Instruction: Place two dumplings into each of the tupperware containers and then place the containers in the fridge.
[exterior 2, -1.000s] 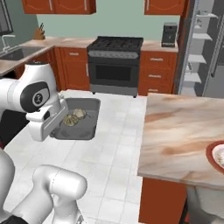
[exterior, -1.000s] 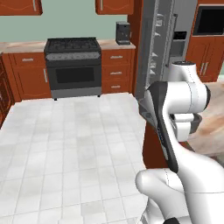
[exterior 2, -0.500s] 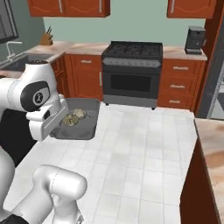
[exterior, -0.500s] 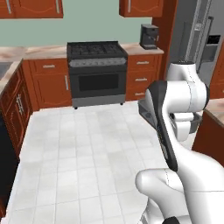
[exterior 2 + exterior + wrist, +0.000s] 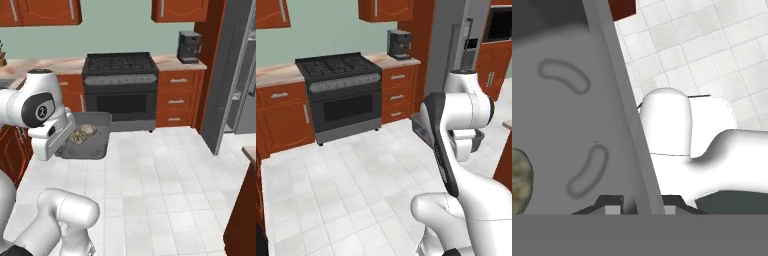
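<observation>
Above the tiled floor (image 5: 165, 185), the gripper (image 5: 643, 206) clamps the grey tub's (image 5: 97, 146) rim; the right base view shows two dumplings (image 5: 82, 133) inside, the hand view one.

1. The white arm rises from the base, elbow bent, forearm reaching forward at mid height.
2. The gripper (image 5: 643, 207) points downward, jaws nearly closed, pinching the rim of the dark grey tupperware container (image 5: 95, 145).

Matt grey plastic tub (image 5: 92, 142), pale doughy dumplings (image 5: 81, 134), glossy white floor tiles (image 5: 346, 195), brushed steel fridge (image 5: 456, 45), reddish wooden cabinets (image 5: 177, 97).
</observation>
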